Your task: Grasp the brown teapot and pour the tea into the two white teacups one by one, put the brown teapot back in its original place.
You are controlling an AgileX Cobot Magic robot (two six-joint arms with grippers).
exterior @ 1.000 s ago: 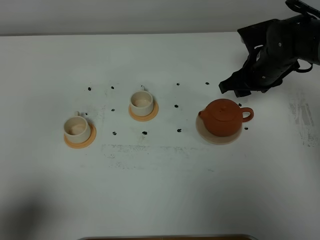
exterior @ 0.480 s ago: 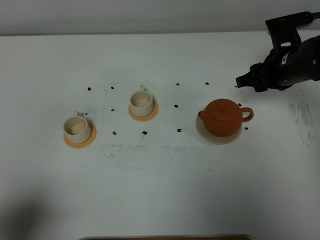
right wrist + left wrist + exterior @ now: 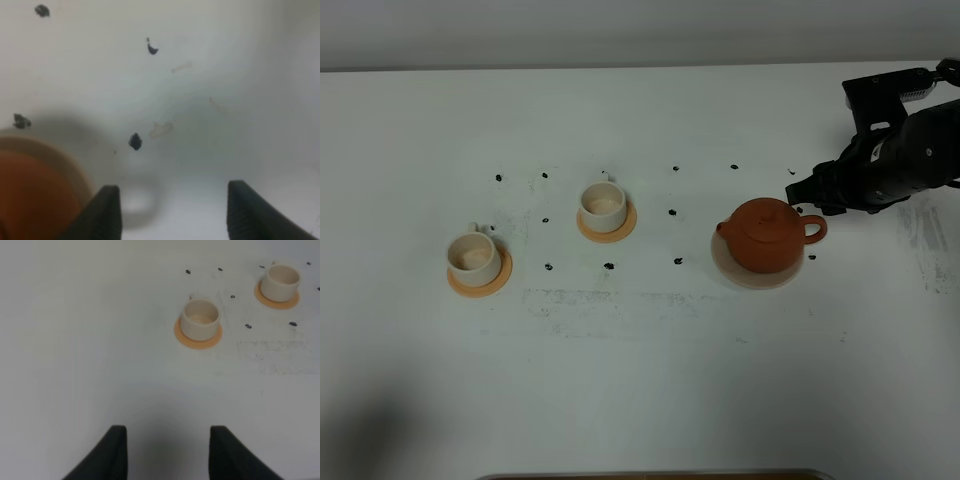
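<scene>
Exterior high view gives us the brown teapot (image 3: 765,235) sitting upright on its pale saucer (image 3: 745,279), right of the middle of the white table (image 3: 640,380), with its loop handle turned toward our right gripper (image 3: 804,191). That gripper hangs just beside the handle. In the right wrist view we see its two fingers spread wide with nothing between them, and the teapot's body lies off past one finger. The middle teacup (image 3: 603,204) and the left teacup (image 3: 473,256) each stand on orange coasters (image 3: 611,236). Our left gripper (image 3: 167,452) shows only in the left wrist view, parted and empty over bare table, well apart from both cups.
</scene>
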